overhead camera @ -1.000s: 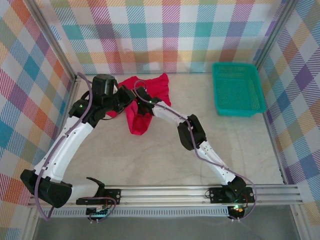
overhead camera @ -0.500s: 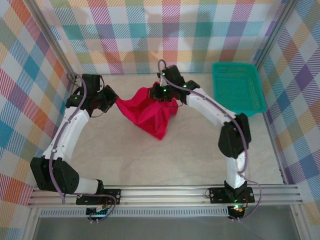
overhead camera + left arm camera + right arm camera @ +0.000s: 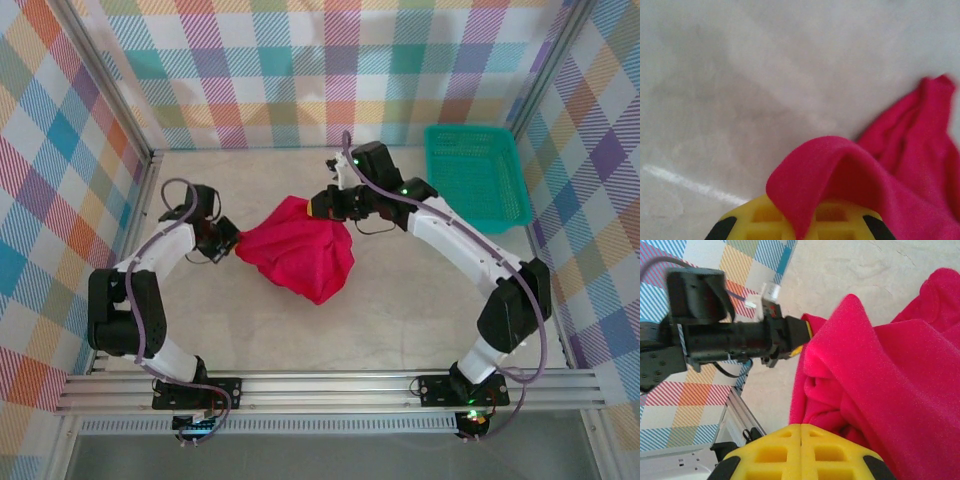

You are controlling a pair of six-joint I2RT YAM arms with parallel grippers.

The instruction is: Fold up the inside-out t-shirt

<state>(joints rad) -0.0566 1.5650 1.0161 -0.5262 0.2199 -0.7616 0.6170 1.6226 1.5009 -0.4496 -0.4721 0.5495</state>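
Note:
The inside-out t-shirt (image 3: 300, 250) is a bright red bunched mass on the pale table, stretched between my two grippers. My left gripper (image 3: 232, 245) is shut on its left corner; in the left wrist view a fold of the red cloth (image 3: 840, 165) arches over the yellow fingers (image 3: 765, 220) and runs down between them. My right gripper (image 3: 322, 207) is shut at the shirt's upper right edge. In the right wrist view its yellow fingers (image 3: 775, 450) are pressed together, with the shirt (image 3: 890, 365) bulging out just to their right. No tag shows.
A teal plastic basket (image 3: 475, 178) stands at the back right, by the checked wall. Metal frame posts and a rail (image 3: 330, 385) border the table. The left arm (image 3: 735, 337) lies across the right wrist view, close to the shirt's far corner.
Both arms swung apart from the middle. The shirt is still a bunched mass between them, about as wide as before, and it now sits lower, nearer the table's centre.

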